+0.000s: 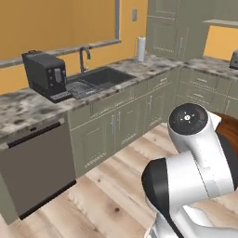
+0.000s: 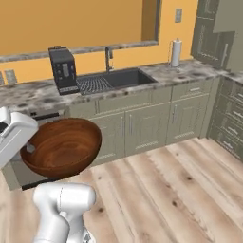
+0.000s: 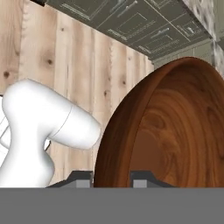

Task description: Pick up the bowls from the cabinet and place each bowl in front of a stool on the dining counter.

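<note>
A dark reddish-brown wooden bowl (image 2: 61, 147) hangs tilted in the air over the wood floor, its hollow facing the right base view. My gripper (image 3: 113, 178) is shut on its rim, one fingertip (image 3: 83, 179) outside the wall and one inside. In the right base view the gripper (image 2: 29, 149) meets the bowl's left edge. A sliver of the bowl (image 1: 230, 129) peeks out behind my arm in the left base view. The cabinet (image 1: 163, 32), with olive panelled doors, stands far off at the top right. The dining counter is out of view.
A stone-topped counter (image 2: 42, 95) with olive drawers runs along the orange wall. It carries a dark sink (image 2: 118, 78), a black coffee machine (image 2: 63, 70) and a paper towel roll (image 2: 176, 53). A dishwasher front (image 1: 37, 169) sits below. Wood floor (image 2: 180, 190) lies ahead.
</note>
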